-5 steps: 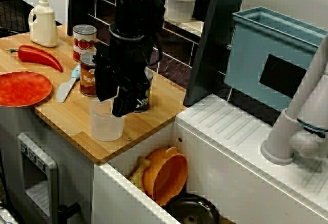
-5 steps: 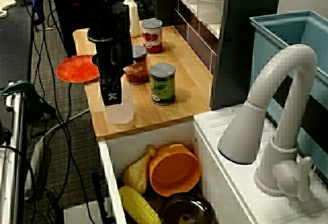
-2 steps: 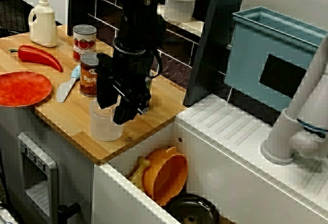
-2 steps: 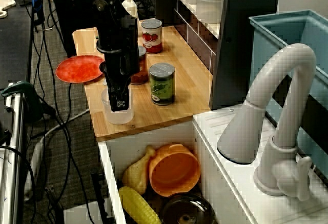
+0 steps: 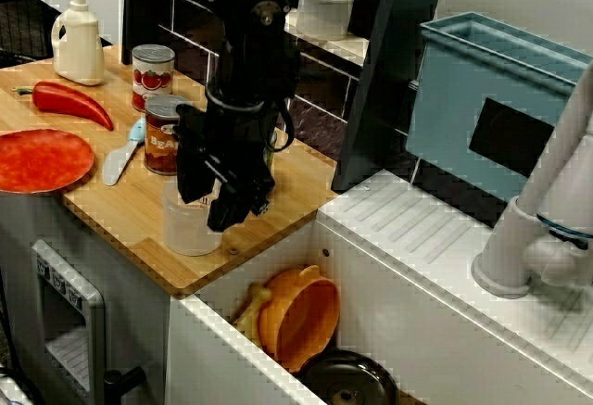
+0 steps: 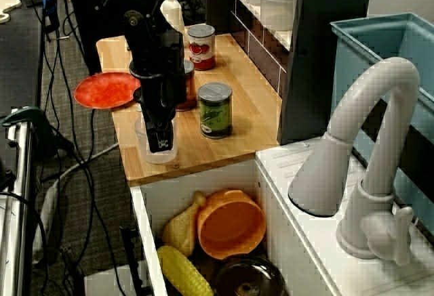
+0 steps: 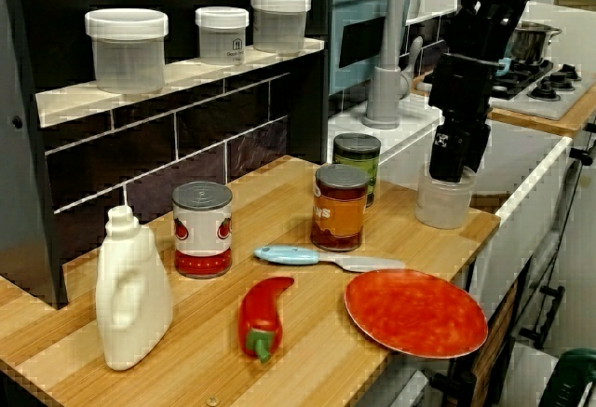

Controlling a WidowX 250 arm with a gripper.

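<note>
A clear plastic cup (image 5: pixel 190 234) stands near the front edge of the wooden counter (image 5: pixel 130 206). In the front view my gripper (image 5: pixel 215 203) hangs right over it, open, with its black fingers (image 5: pixel 232 208) reaching down at the rim. From the sink side the gripper (image 6: pixel 158 140) looks to have a finger dipping inside the cup (image 6: pixel 157 156). The view from the counter's far end shows the gripper (image 7: pixel 451 167) just above the cup (image 7: pixel 445 207). Nothing is held. A green-label can (image 6: pixel 215 111) and an orange-label can (image 5: pixel 162 136) stand just behind the cup.
A tomato can (image 5: pixel 153 76), red pepper (image 5: pixel 72 101), blue-handled knife (image 5: pixel 120 155), red plate (image 5: pixel 42 159) and white bottle (image 5: pixel 79 42) lie further along the counter. The sink beside the cup holds an orange bowl (image 6: pixel 230 223) and corn (image 6: pixel 184 272). A faucet (image 6: pixel 366 154) stands beyond.
The gripper has come down and shifted slightly toward the sink side, so its fingers now sit at the cup's rim. The cup and cans have not moved.
</note>
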